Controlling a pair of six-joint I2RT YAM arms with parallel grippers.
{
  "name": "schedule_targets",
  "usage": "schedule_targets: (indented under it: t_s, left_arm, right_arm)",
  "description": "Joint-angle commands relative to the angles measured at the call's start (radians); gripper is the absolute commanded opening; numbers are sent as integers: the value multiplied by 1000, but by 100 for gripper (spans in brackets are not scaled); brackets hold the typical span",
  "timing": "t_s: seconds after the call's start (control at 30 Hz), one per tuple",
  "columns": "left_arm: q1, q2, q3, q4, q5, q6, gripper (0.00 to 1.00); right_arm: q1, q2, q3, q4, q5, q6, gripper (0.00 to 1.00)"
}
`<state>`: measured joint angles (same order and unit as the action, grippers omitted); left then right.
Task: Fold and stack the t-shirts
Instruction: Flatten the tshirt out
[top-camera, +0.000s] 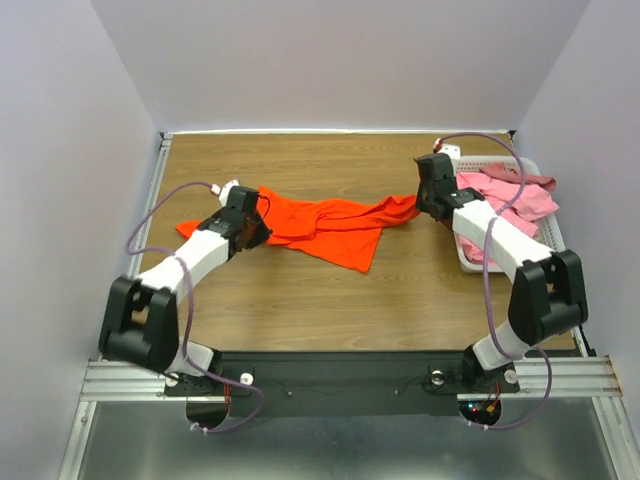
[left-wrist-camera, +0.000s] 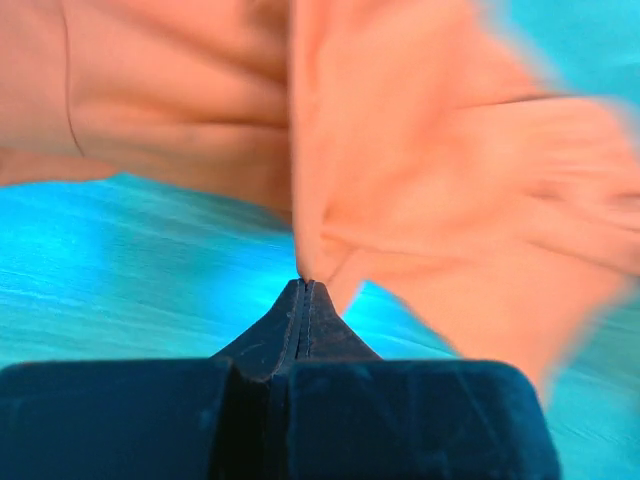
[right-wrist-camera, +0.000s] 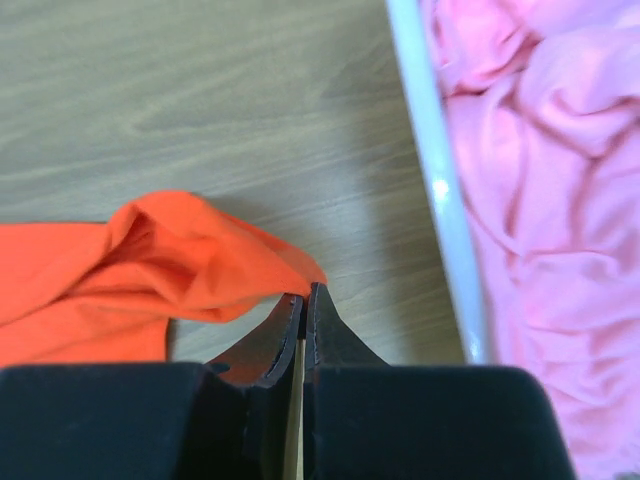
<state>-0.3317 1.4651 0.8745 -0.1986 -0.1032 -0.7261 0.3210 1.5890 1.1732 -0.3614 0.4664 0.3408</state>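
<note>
The left gripper (left-wrist-camera: 303, 285) is pressed shut, its two dark fingers meeting at the tips with a fold of the orange shirt (top-camera: 330, 225) pinched between them. In its wrist view the cloth rises from the tips and spreads away to the left and right, blurred and paler than it looks from above. The right gripper (right-wrist-camera: 305, 290) is also closed, fingers flat against each other, and the right end of the same shirt runs into the tips, where it appears to be clamped.

Seen from above, the shirt lies stretched across the middle of the wooden table (top-camera: 320, 300) between the two grippers. It is bunched into a narrow twist near the right gripper and wider toward the left. One loose flap hangs toward the near side at the centre, and a small corner pokes out to the left beyond the left gripper.

Just to the right of the right gripper stands a white slatted basket (top-camera: 467, 258) at the far right of the table. Its rim passes close beside the fingers in the right wrist view. Inside it lies a crumpled pink shirt (top-camera: 530, 205), filling most of the basket. A dusty rose shirt (top-camera: 515, 178) is heaped at the far end, part of it draped over the far right rim. The right arm reaches across the near part of the basket.
</note>
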Motion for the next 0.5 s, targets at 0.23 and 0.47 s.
schedule_targets:
  t_s: [0.23, 0.47]
  left_arm:
    - [0, -475, 286, -128, -107, 22, 0]
    - [2, -532, 693, -307, -305, 51, 0]
  right_arm:
    - [-5, -380, 35, 24, 21, -39, 0]
    - [-5, -527, 210, -30, 22, -83, 0]
